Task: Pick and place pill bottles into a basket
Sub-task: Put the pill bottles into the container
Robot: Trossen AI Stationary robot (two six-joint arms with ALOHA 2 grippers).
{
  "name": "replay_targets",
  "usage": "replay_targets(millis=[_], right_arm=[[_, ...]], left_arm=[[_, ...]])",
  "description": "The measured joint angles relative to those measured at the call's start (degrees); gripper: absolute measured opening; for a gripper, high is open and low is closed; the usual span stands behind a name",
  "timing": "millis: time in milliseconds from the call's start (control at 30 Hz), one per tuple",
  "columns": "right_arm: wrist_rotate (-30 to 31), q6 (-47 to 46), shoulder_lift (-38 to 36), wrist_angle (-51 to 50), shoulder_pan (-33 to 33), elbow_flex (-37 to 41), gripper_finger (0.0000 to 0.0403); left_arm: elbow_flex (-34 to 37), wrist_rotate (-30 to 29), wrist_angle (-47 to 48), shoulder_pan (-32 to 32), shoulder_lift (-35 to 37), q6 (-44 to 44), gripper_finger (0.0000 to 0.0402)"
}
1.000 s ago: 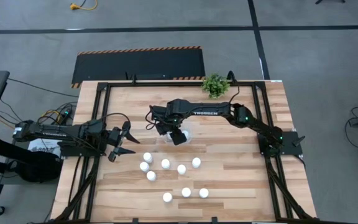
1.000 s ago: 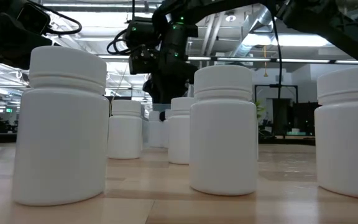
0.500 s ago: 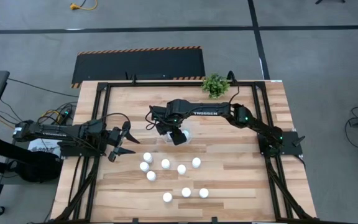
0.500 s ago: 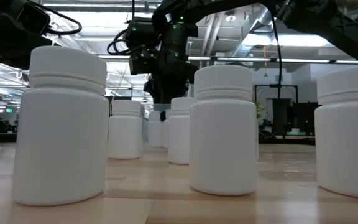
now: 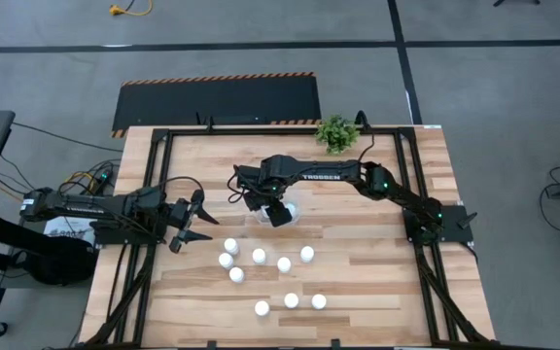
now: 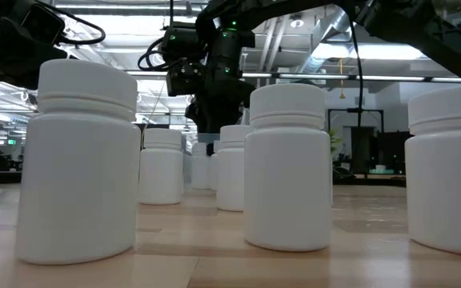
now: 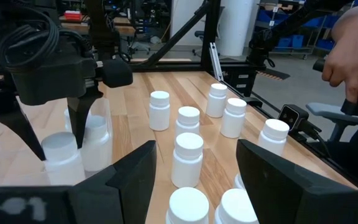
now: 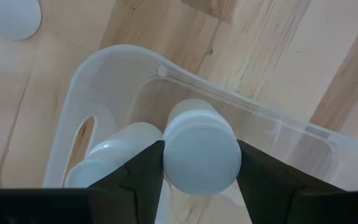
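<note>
Right over the basket (image 8: pixel 104 81), the right pincer (image 8: pixel 201 163) grips a pill bottle (image 8: pixel 201 152) between its fingers. Left pincer (image 5: pixel 191 226) hangs open, beside the basket.

White pill bottles (image 5: pixel 284 263) beside clear basket (image 5: pixel 294 208)

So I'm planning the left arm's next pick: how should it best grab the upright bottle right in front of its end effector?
Probably best: take the nearest pill bottle across its straight cylindrical body, just under the cap, coming in level from the left end effector's side. It stands upright, and neighbouring pill bottles leave hardly any gap for the open fingers. Meanwhile the right end effector holds a bottle over the basket.
</note>
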State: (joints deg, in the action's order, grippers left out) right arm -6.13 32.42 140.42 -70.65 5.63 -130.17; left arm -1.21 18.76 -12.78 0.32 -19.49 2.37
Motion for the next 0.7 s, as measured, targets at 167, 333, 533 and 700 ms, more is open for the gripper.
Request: replay_targets(millis=[167, 333, 533, 700], right_arm=[[0.29, -0.02, 0.22, -0.18, 0.0, 0.11, 0.0204], [0.37, 0.02, 0.45, -0.27, -0.02, 0.26, 0.0233], [0.48, 0.13, 0.38, 0.15, 0.0, 0.17, 0.0235], [0.48, 0.13, 0.35, 0.15, -0.02, 0.17, 0.0231]], left_arm=[[0.0, 0.0, 0.0, 0.0, 0.01, -0.02, 0.0211], [0.0, 0.0, 0.0, 0.0, -0.01, -0.04, 0.0211], [0.0, -0.02, 0.0, -0.02, -0.02, -0.04, 0.0211], [0.0, -0.02, 0.02, -0.02, -0.01, -0.04, 0.0211]])
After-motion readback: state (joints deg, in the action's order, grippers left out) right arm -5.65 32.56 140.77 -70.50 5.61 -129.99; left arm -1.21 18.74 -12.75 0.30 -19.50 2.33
